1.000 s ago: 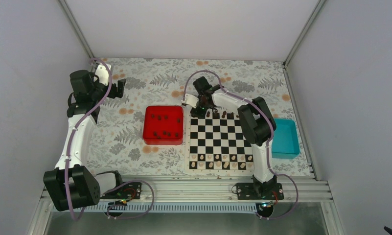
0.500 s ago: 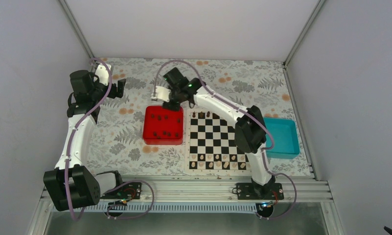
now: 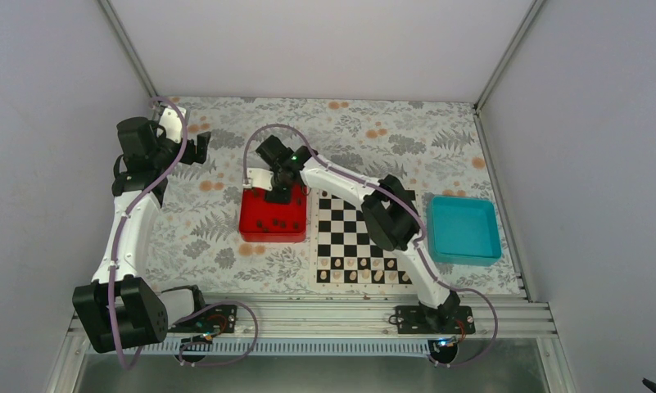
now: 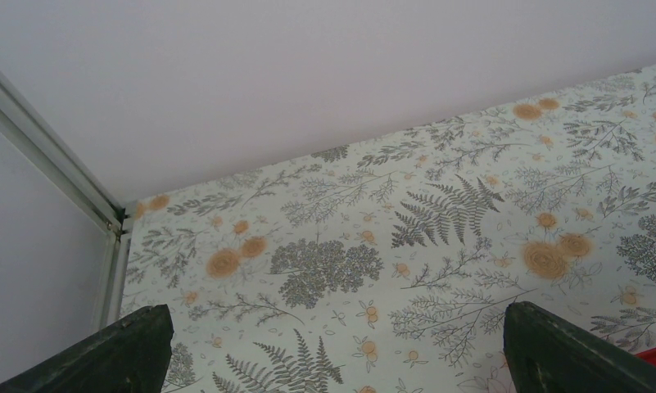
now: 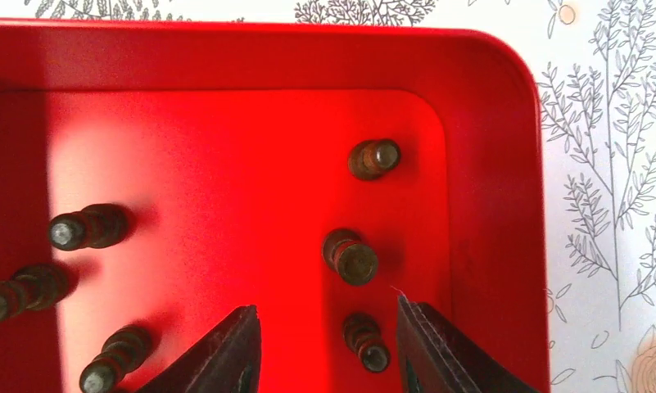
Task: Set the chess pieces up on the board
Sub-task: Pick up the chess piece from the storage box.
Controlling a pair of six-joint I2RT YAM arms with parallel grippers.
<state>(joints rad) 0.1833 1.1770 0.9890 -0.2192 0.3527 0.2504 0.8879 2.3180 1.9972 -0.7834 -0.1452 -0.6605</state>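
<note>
Chess pieces point(image 5: 357, 262) in red tray point(image 5: 496, 205) under right jaws, spread and empty; left jaws likewise.

Bright red tray point(image 5: 488, 164), and the chess pieces point(image 5: 350, 255) in it are dark brown. The board point(image 3: 349, 237) shows black and white checks inside a pale border, with tan pieces point(image 3: 350, 276). There's a teal tray point(image 3: 463, 229); the tablecloth point(image 4: 406, 221) is white with grey ferns and orange blooms.

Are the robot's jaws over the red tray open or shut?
Open. The right wrist view shows the two jaws standing apart over the red tray, with a dark chess piece in the gap, not pinched.
</note>
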